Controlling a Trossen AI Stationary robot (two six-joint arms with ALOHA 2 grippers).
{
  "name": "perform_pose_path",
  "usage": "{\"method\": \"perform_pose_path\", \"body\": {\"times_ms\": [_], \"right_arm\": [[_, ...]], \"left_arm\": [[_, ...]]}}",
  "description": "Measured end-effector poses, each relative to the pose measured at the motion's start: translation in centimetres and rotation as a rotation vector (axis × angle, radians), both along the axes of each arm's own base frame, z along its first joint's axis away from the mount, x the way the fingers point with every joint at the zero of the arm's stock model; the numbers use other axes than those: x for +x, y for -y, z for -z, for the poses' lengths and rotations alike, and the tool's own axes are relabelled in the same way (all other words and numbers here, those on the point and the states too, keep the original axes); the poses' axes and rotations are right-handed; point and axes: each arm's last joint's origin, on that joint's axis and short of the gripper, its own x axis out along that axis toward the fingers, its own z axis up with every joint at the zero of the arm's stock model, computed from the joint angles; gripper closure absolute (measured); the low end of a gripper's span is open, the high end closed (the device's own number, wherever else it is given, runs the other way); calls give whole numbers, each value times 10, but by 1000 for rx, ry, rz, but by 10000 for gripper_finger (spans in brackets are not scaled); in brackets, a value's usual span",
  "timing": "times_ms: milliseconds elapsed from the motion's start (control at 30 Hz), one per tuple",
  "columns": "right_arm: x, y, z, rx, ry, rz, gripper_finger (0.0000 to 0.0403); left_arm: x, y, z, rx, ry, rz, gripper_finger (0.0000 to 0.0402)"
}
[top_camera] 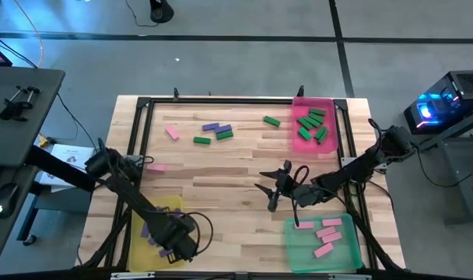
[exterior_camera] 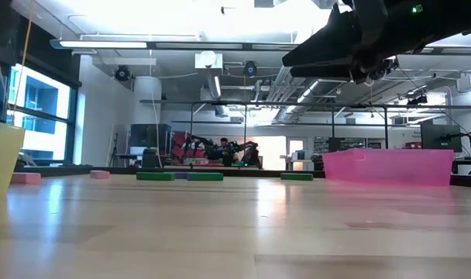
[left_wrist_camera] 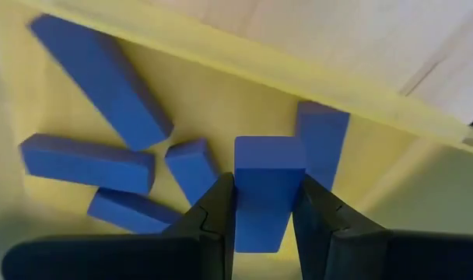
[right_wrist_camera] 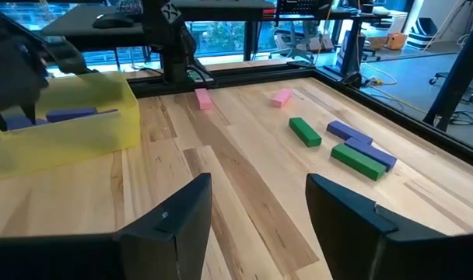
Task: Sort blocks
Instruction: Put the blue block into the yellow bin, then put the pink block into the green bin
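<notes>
Jaws of left gripper (left_wrist_camera: 266,225) clenched on a purple block (left_wrist_camera: 268,187), low inside the yellow tray (top_camera: 174,204) at seven o'clock on the surface (top_camera: 236,167). Right gripper (right_wrist_camera: 260,210) released, hovering near mid-table beside the green tray (top_camera: 353,253). Loose blocks (top_camera: 217,131) scattered toward twelve o'clock.

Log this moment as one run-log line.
left gripper: shut on purple rectangular block, over translucent yellow tray | right gripper: open, empty, mid-table
</notes>
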Motion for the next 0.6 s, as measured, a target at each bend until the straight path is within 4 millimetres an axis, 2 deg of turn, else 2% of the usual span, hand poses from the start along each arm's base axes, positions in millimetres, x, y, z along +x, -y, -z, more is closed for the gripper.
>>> {"method": "perform_pose_path", "body": {"times_ms": [233, 400, 467, 600], "right_arm": [[0, 0, 0, 1, 0, -3, 210], [0, 0, 0, 3, -1, -8, 210], [0, 0, 0, 4, -1, -9, 210], [0, 0, 0, 12, 1, -9, 210]], "left_arm": [[-9, -6, 26, -79, -74, 14, 337], [-11, -9, 33, -87, -53, 85, 336], [-13, -13, 32, -27, -64, 84, 317], [-18, -18, 29, 20, -103, 74, 255]]}}
